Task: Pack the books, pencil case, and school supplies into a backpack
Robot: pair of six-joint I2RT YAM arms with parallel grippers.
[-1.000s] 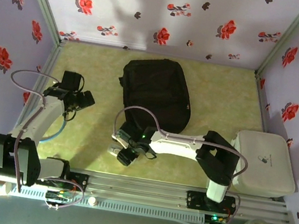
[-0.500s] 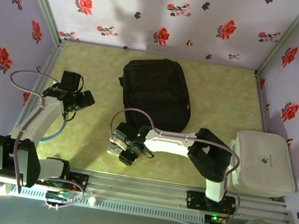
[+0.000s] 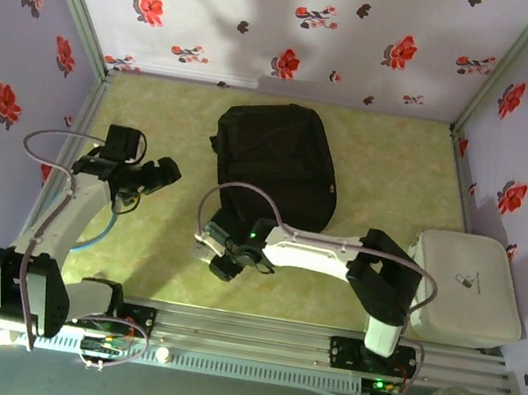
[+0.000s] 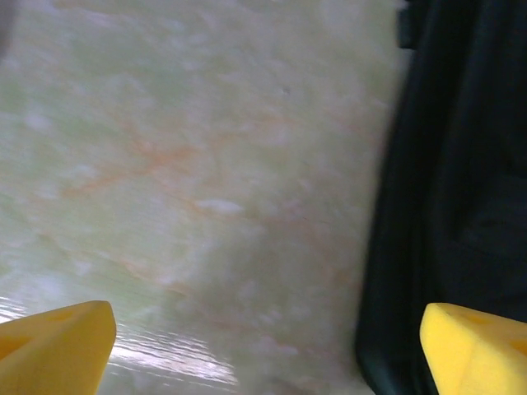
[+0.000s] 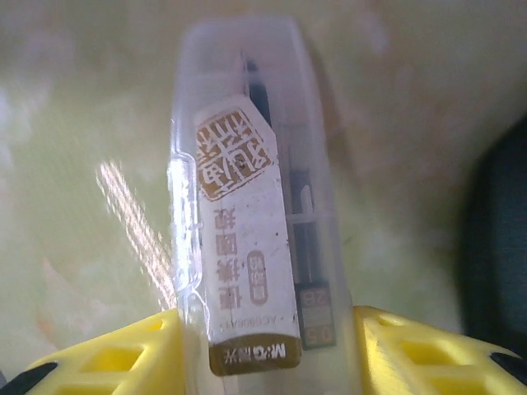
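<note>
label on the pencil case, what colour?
The label is white with gold-brown print, on the translucent pencil case. It shows best in the right wrist view.

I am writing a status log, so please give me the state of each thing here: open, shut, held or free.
left gripper: open, holding nothing.
right gripper: shut on the pencil case.
pencil case: held between the yellow fingers, lid seems closed.
backpack: lying flat on the table; zip state cannot be told.
</note>
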